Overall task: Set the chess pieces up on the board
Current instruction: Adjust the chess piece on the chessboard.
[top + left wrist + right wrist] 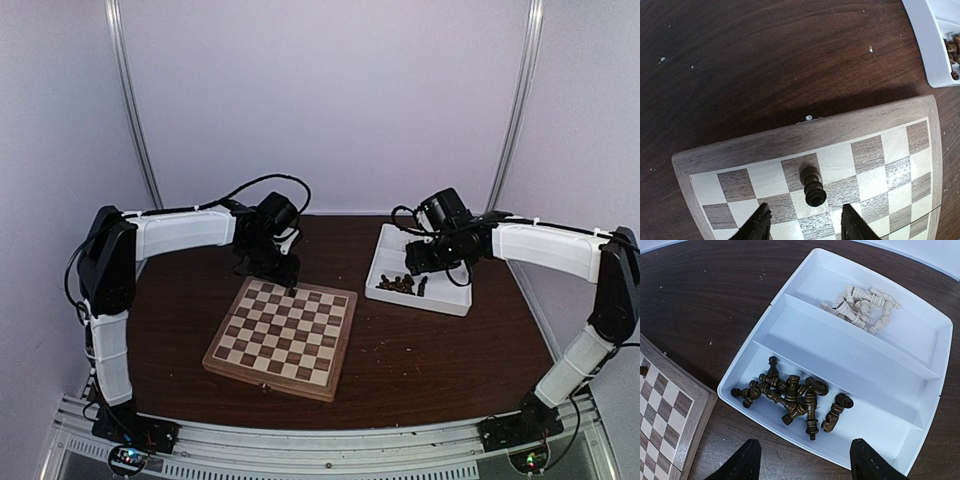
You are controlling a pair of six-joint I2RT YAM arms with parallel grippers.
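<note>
**Chess pieces (790, 396) lie mostly in a white plastic tray (850, 352)**

One small dark brown wooden piece (814, 188) stands upright on the square checked wooden board (890, 145), near its edge. The left gripper (804, 212) is spread apart just by it, not touching. Dark pieces and pale cream pieces (862, 304) fill separate tray parts below the spread right gripper (805, 447).

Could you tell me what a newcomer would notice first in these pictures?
A lone dark chess piece stands near the far edge of the chessboard, by the open left claw. To the right, a white tray holds dark pieces in one end compartment and cream pieces in the other.
</note>
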